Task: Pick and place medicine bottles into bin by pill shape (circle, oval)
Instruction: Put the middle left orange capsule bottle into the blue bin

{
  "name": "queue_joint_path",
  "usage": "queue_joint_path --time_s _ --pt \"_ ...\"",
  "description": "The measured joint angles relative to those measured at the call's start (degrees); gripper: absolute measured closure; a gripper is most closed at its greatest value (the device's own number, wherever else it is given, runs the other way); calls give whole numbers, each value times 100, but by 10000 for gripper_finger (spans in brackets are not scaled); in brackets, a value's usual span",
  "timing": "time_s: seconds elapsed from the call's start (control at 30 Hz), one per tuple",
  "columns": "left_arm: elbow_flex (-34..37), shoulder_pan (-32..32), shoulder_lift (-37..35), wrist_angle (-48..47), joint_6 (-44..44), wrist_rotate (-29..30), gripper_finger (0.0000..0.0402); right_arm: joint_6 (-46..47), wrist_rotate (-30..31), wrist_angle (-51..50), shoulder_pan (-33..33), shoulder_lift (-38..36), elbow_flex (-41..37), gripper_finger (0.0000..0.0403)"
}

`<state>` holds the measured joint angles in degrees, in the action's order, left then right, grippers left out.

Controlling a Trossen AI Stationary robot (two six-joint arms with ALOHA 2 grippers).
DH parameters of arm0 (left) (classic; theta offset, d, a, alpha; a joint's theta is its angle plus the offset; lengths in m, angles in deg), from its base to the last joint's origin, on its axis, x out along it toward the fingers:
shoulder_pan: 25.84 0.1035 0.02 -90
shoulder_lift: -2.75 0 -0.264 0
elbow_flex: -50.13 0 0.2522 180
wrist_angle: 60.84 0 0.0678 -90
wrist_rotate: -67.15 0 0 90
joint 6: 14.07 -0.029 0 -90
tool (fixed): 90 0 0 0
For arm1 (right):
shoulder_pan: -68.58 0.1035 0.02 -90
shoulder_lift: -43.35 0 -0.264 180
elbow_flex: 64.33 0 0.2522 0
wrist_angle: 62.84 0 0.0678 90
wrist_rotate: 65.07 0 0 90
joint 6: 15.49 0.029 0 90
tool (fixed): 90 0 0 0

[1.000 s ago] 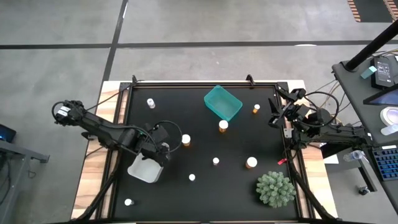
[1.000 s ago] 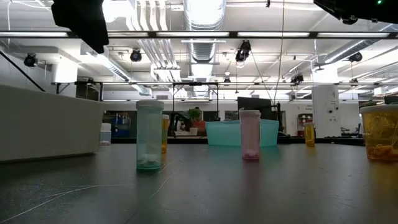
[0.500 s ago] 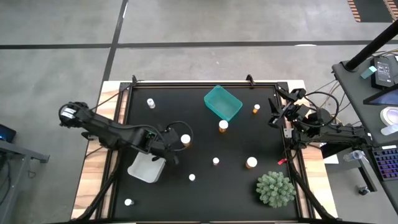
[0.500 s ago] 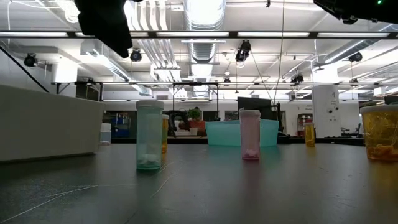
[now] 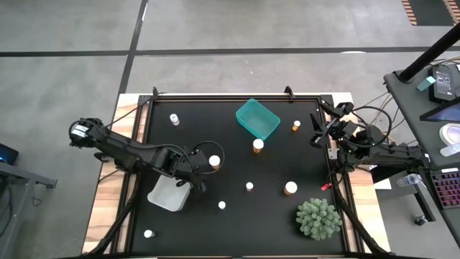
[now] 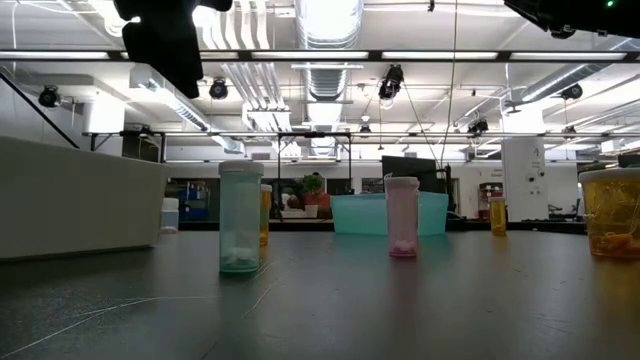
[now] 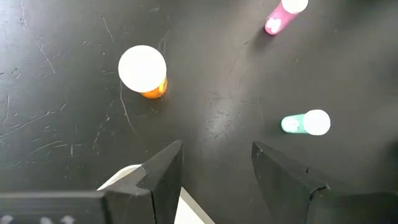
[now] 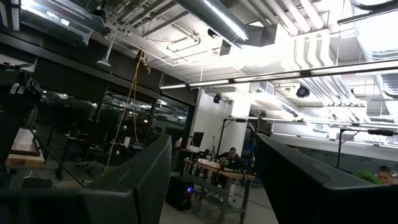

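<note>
My left gripper (image 5: 196, 175) hangs open and empty above the table, beside the white bin (image 5: 169, 195); the low view shows it high up (image 6: 160, 40). Its wrist view (image 7: 217, 168) looks down on an amber bottle with a white cap (image 7: 142, 70), a pink bottle (image 7: 283, 15) and a green-tinted bottle (image 7: 306, 122), all standing on their bases. In the high view these are the amber bottle (image 5: 214, 162), the pink bottle (image 5: 249, 186) and the green-tinted bottle (image 5: 222, 205). My right gripper (image 5: 318, 134) waits open at the table's right edge.
A teal bin (image 5: 257, 119) stands at the far middle. More bottles stand about the table: an amber one (image 5: 258, 145), another amber one (image 5: 290, 188), a small amber one (image 5: 296, 126), a white one at the far left (image 5: 175, 119) and one at the near left (image 5: 149, 234). A green spiky plant (image 5: 318, 218) stands near right.
My left gripper has gone a little toward the table's right edge, from over the white bin toward the amber bottle, still raised and open. No bottle has moved.
</note>
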<state>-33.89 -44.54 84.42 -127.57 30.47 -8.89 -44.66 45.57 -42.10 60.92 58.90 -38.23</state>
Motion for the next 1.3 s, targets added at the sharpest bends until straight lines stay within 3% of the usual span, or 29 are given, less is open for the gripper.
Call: queue_joint_path --time_s 0.27,0.57,0.7,0.8,1.0,1.3 --pt "0 0 -9 -7 -57 -24 228 -2 0 0 0 2 0 184" --pt "-22 116 -185 -57 -879 -51 228 49 -10 -31 2 2 0 184" --pt "-22 339 -352 -49 -1457 -6 228 219 -508 -162 2 163 103 184" --pt "-22 489 -504 -40 -1806 460 228 442 -760 -256 3 514 342 184" --pt "24 454 -804 33 -2296 2003 228 448 -759 -685 2 1464 825 184" --pt "928 437 -1351 1143 -3436 2189 228 626 -770 -902 12 2743 1408 184"
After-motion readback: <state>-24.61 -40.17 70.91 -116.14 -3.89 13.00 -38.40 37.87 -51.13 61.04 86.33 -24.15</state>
